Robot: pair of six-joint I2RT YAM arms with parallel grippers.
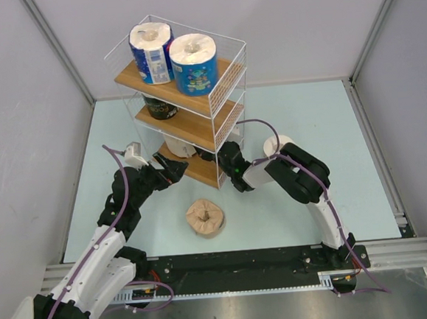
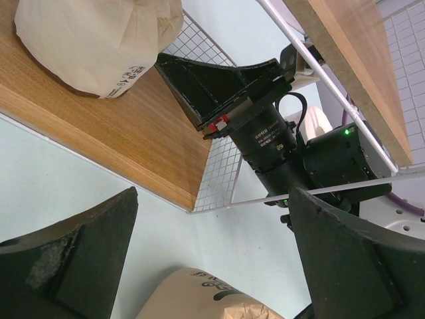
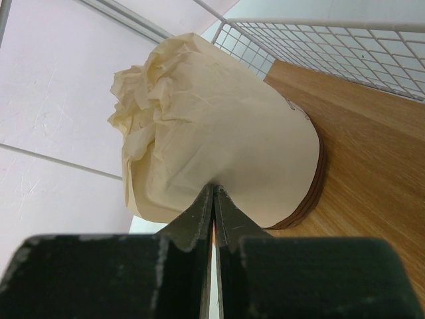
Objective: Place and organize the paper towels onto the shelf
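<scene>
Right wrist view had the right gripper (image 3: 214, 199) with jaws shut tight together, nothing clearly held between them, tips at the side of the cream roll (image 3: 219, 133). Could not tell if they touched it or pinched a bit of wrap. That roll sat on the bottom board of the shelf (image 1: 196, 125), near the shelf's mesh side.

Likely risks:
- A push from the shut tips could tip the roll or skid it along the board. The soft crumpled wrap could also snag and drag back out with the fingers.
- The shelf looked light, so a knock on its wire frame could shift it and topple the two blue rolls (image 1: 151, 52) (image 1: 193, 63) on the top board.
- The left gripper (image 1: 173, 168), jaws wide open and holding nothing, hung just at the shelf's front, close to the right one, so the arms could clash.

Around the shelf:
- The dark roll (image 1: 160, 107) was on the middle board.
- The tan roll (image 1: 205, 218) lay on the table (image 1: 292, 220) in front of the shelf, not yet placed.
- The white roll (image 1: 277, 144) sat to the shelf's right, mostly hidden behind the right arm, which blocked reach to it.
- The left arm crowded the shelf's front opening, and the right arm reached in through its right side.
</scene>
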